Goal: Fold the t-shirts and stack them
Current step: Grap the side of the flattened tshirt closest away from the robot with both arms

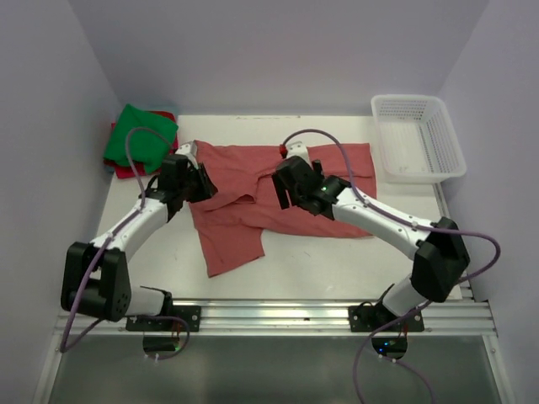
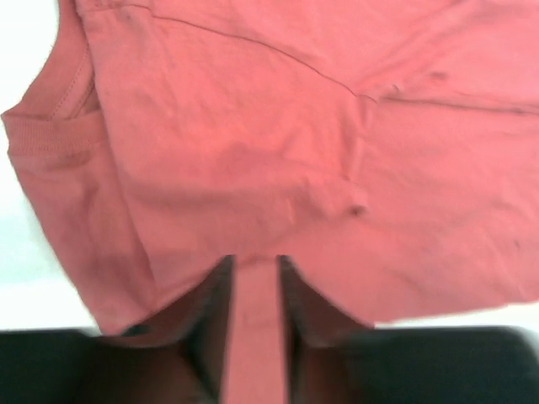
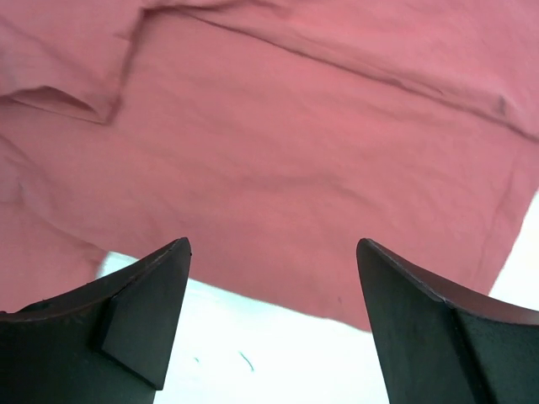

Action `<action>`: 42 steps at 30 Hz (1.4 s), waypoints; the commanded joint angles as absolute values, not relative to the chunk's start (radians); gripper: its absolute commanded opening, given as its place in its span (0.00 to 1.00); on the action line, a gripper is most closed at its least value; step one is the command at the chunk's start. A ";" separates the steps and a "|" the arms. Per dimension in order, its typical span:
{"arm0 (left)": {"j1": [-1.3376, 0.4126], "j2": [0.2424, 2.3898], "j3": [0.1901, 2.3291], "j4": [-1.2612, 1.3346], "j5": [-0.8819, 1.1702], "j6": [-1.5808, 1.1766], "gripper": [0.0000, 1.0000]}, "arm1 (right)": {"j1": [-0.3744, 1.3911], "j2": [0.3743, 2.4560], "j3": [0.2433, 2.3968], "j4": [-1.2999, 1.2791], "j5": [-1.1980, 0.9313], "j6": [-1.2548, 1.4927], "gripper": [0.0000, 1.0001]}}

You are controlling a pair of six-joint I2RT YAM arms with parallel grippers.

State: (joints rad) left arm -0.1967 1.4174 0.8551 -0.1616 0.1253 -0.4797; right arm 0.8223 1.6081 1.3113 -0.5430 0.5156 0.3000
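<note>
The brick-red t-shirt (image 1: 253, 189) lies crumpled across the middle of the table, one part trailing toward the near edge. My left gripper (image 1: 200, 181) sits at its left edge. In the left wrist view its jaws (image 2: 254, 259) stand slightly apart, with a strip of the red cloth (image 2: 253, 151) in the narrow gap. My right gripper (image 1: 282, 187) hovers over the middle of the shirt. In its wrist view it (image 3: 274, 244) is wide open and empty above the cloth's near hem (image 3: 278, 168). A folded green t-shirt (image 1: 139, 135) rests on a red-pink one (image 1: 125, 171) at the back left.
A white mesh basket (image 1: 418, 139) stands at the back right corner. Walls close in on the left, back and right. Bare white table (image 1: 320, 265) runs between the shirt and the arm bases.
</note>
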 commanded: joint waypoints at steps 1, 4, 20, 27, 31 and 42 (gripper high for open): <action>-0.196 1.290 0.769 -0.260 0.207 -0.528 0.39 | 0.789 1.482 1.182 -0.544 0.563 0.409 0.84; -0.227 1.191 0.683 -0.371 0.236 -0.557 0.55 | 0.781 1.373 1.077 -0.560 0.565 0.452 0.86; -0.394 0.968 0.492 -0.629 0.224 -0.822 0.57 | 0.712 1.239 0.919 -0.560 0.497 0.523 0.86; -0.419 0.914 0.515 -0.748 0.169 -0.865 0.57 | 0.634 1.213 0.890 -0.563 0.460 0.534 0.86; -0.430 0.903 0.506 -0.790 0.152 -0.862 0.57 | 0.604 1.212 0.882 -0.571 0.448 0.538 0.86; -0.465 1.022 0.459 -0.670 0.120 -0.861 0.53 | 0.578 1.209 0.870 -0.569 0.436 0.545 0.86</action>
